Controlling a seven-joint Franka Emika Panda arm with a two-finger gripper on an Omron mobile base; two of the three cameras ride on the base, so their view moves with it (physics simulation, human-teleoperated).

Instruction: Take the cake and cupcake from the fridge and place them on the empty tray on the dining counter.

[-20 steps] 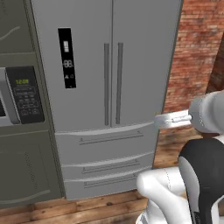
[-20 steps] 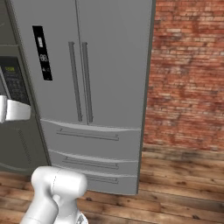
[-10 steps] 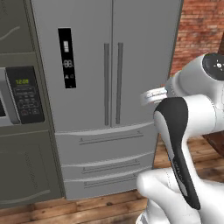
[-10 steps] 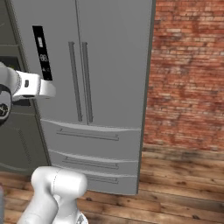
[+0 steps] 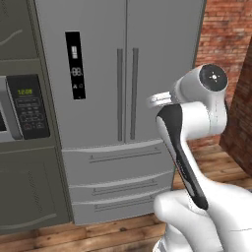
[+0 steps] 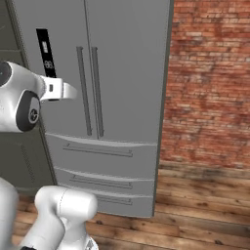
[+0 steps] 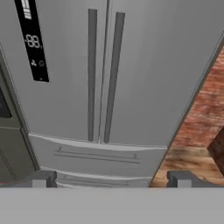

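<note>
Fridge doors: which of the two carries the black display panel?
The left door of the tall grey steel fridge: the black display panel runs vertically down it, left of its bar handle. The right door is plain steel with only a handle.

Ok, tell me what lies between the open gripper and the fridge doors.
Nothing: in the hand view the stretch from the gripper to the closed fridge doors is bare air.

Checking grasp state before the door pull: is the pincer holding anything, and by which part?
Nothing is held. The pincer is open with bare space between its fingertips, short of the closed fridge and clear of its door handles.
</note>
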